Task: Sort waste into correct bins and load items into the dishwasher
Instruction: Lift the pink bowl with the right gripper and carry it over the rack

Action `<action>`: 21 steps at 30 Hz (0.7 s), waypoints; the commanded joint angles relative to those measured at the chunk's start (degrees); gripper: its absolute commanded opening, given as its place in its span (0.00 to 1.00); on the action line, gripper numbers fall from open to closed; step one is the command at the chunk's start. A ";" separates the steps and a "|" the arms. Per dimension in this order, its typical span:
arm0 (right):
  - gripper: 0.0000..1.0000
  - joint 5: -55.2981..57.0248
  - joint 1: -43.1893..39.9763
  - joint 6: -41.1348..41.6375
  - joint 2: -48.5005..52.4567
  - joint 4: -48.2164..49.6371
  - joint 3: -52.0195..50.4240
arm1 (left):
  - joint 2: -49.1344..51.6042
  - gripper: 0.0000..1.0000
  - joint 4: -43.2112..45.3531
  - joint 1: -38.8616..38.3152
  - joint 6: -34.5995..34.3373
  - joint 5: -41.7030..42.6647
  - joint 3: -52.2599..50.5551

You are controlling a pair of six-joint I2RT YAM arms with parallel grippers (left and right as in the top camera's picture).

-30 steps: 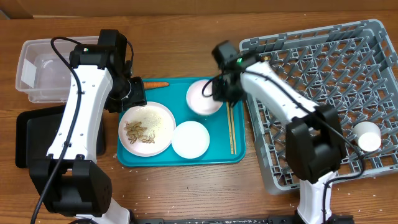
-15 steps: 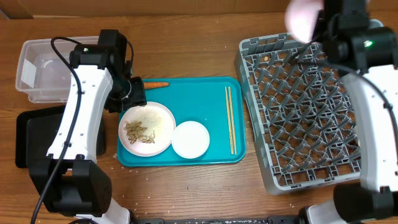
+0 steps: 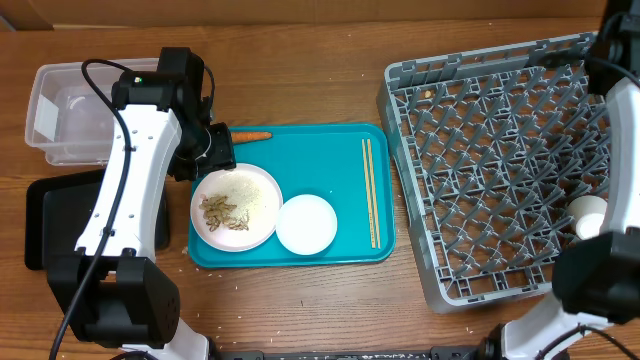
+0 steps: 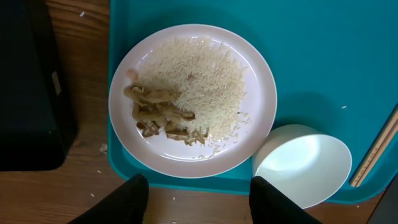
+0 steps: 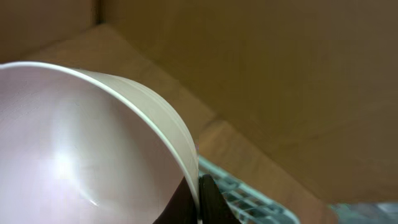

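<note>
My left gripper [image 4: 202, 202] is open and empty, hovering over a white plate [image 4: 193, 99] of rice and beige scraps on the teal tray [image 3: 340, 150]. A white bowl [image 3: 306, 223] sits beside the plate [image 3: 236, 206]. Chopsticks [image 3: 371, 192] lie on the tray's right side. An orange carrot [image 3: 250, 136] lies at the tray's back left. My right gripper [image 5: 198, 199] is shut on the rim of another white bowl [image 5: 81, 143], held above the grey rack [image 3: 490, 170]. A small white cup [image 3: 588, 214] lies in the rack. No foil ball or red wrapper is in view.
A clear tub [image 3: 65, 112] stands at the back left. The black tray [image 3: 50, 215] lies in front of it, left of the teal tray. My right arm [image 3: 620, 90] runs along the right edge over the rack. Rice grains dot the wood.
My right gripper lifted the white bowl off the teal tray and swung it up and right over the rack, out of the overhead view. The left arm has not moved.
</note>
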 commanded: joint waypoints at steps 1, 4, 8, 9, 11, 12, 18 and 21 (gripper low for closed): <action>0.04 9.90 -1.46 1.62 4.61 0.22 0.02 | -1.40 0.55 0.09 -0.44 -0.39 0.74 0.85; 0.04 11.87 -1.66 1.77 8.68 -0.15 -0.02 | -1.40 0.55 0.13 -0.44 -0.39 0.74 0.85; 0.04 13.55 -1.66 1.79 13.99 -0.28 -0.22 | -1.40 0.55 0.04 -0.44 -0.39 0.81 0.85; 0.04 13.55 -1.66 1.79 14.91 -0.31 -0.22 | -1.40 0.55 0.02 -0.44 -0.39 0.83 0.85; 0.04 13.53 -1.66 2.05 16.90 -0.55 -0.22 | -1.40 0.55 0.07 -0.44 -0.39 1.42 0.85; 0.04 13.51 -1.60 2.82 17.40 -0.90 -0.24 | -1.40 0.55 0.11 -0.44 -0.39 1.66 0.85; 0.04 8.02 0.37 9.92 20.26 -7.23 -0.24 | -1.40 0.58 0.42 -0.44 -0.39 1.81 0.85; 0.04 5.79 1.51 12.81 20.37 -9.49 -0.22 | -1.40 0.58 0.22 -0.44 -0.39 1.81 0.85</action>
